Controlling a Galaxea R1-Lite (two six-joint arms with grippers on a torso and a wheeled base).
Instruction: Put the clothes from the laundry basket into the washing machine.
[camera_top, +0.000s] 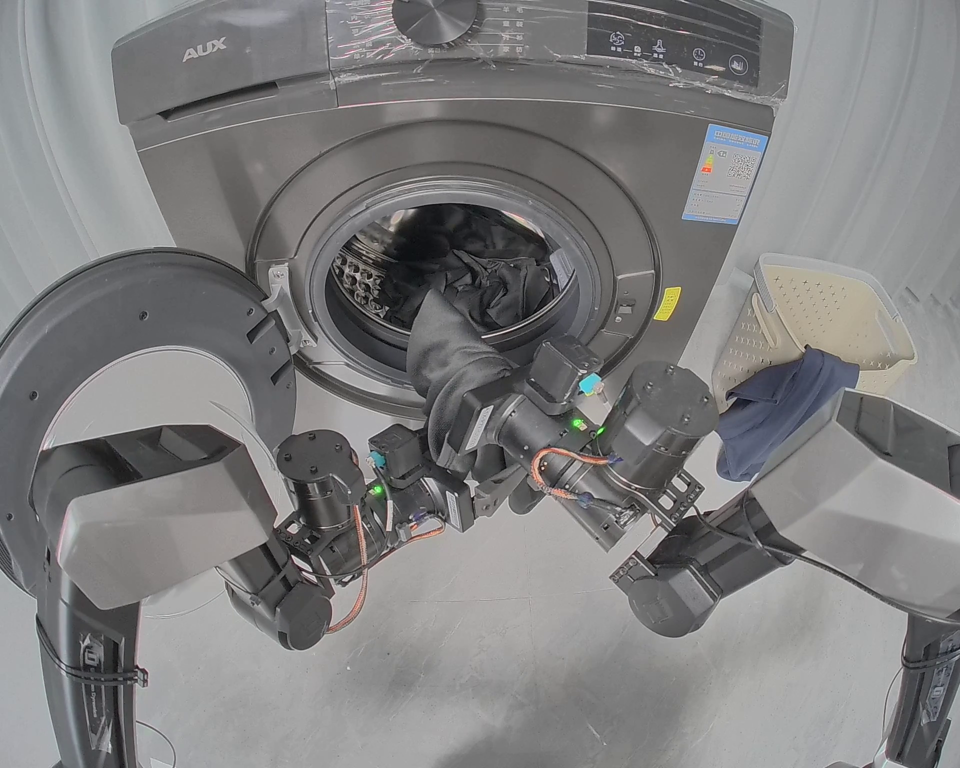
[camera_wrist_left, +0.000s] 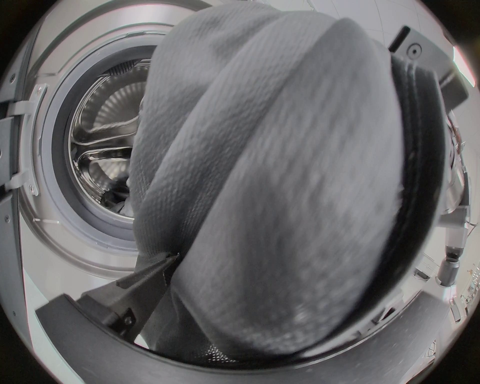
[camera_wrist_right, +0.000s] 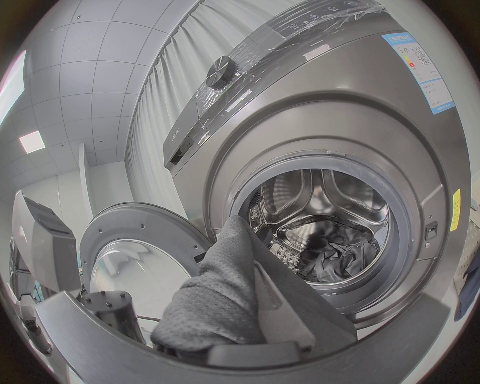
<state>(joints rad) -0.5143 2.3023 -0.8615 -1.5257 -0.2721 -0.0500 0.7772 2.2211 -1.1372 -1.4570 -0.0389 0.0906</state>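
Across washer's lower rim (camera_top: 360, 355), dark garment (camera_top: 445, 350)

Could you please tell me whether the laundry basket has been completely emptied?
No: a dark blue garment hangs over the front rim of the laundry basket.

Grey front-loading washer (camera_wrist_right: 320, 115), dial (camera_wrist_right: 220, 71) on top panel, blue label (camera_wrist_right: 420, 70) and yellow sticker (camera_wrist_right: 456, 209) on front. Door (camera_wrist_right: 145, 235) swung wide open beside the mouth. Steel drum (camera_wrist_right: 320, 200), dark clothes (camera_wrist_right: 335, 260) heaped at its bottom. Grey knit cloth (camera_wrist_right: 225, 290) bunched in foreground, far end against mouth's rim. Blue garment (camera_wrist_right: 467, 285) beyond sticker side. Pleated curtain (camera_wrist_right: 165, 115) behind, tiled ceiling (camera_wrist_right: 75, 60).
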